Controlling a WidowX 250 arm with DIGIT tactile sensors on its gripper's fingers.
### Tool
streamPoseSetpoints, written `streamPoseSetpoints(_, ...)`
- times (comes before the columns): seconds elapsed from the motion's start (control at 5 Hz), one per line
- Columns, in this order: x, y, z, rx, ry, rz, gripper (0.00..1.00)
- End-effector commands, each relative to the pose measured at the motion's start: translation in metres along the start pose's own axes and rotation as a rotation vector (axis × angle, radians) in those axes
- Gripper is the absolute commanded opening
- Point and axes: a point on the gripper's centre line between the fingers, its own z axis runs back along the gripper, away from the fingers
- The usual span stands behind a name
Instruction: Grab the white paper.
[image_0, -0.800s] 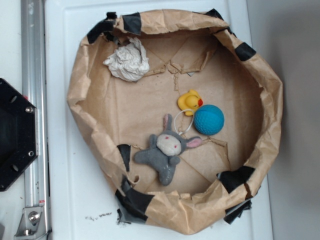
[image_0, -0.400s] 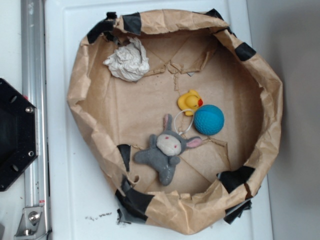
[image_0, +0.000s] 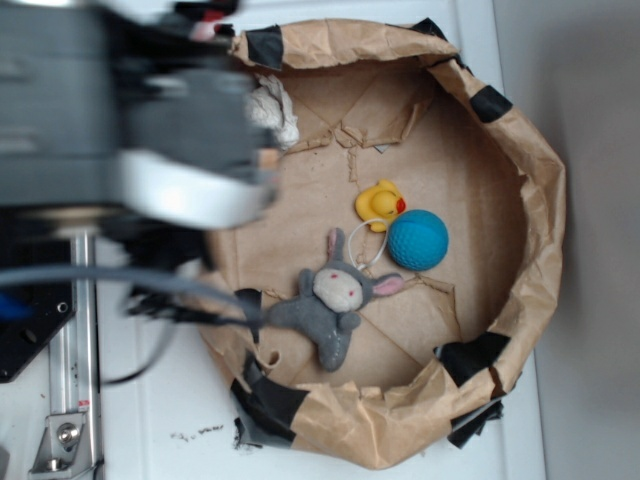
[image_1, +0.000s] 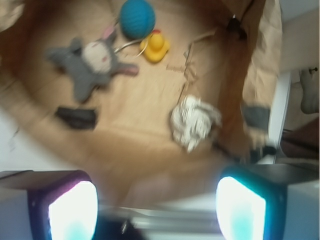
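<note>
One white paper (image_1: 194, 121), crumpled into a wrinkled off-white wad with grey folds, lying on the brown floor of the paper bowl (image_0: 540, 150) toward the desk's far left corner, close against the wall. Mostly hidden under the blurred arm (image_0: 130, 110) in the overhead view, only a wrinkled edge (image_0: 275, 108) peeking out. Untouched, well clear of the gripper (image_1: 157, 210), whose two glowing fingertips (image_1: 72, 212) stand wide apart and released with nothing between them.

One bowl, round, of creased brown paper, rim patched with strips of black tape (image_0: 265, 45).

One grey plush bunny (image_0: 335, 300), soft, cream-faced, sprawled toward the near edge. One yellow rubber duck (image_0: 379, 203), smooth and small, near the middle. One blue ball (image_0: 418, 240), round, finely textured, just beside the duck toward the right edge.

One white desk (image_0: 140, 420), smooth, with one metal rail (image_0: 70, 340) along its left edge.
</note>
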Motion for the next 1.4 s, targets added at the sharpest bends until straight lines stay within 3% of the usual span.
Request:
streamPoseSetpoints(0.0, 0.025, 0.022, -0.046, -0.002, 0.053, -0.125, 1.0)
streamPoseSetpoints(0.4, 0.033, 0.024, -0.074, -0.085, 0.043, -0.193, 1.0)
streamPoseSetpoints(0.6, 0.017, 0.006, -0.104, -0.093, 0.036, -0.288, 1.0)
streamPoseSetpoints(0.8, 0.003, 0.011, -0.118, -0.06, 0.019, -0.298, 1.0)
streamPoseSetpoints(1.0, 0.007, 0.02, -0.121, -0.021, 0.022, -0.123, 1.0)
streamPoseSetpoints(1.2, 0.011, 0.024, -0.123, 0.015, 0.064, 0.122, 0.88)
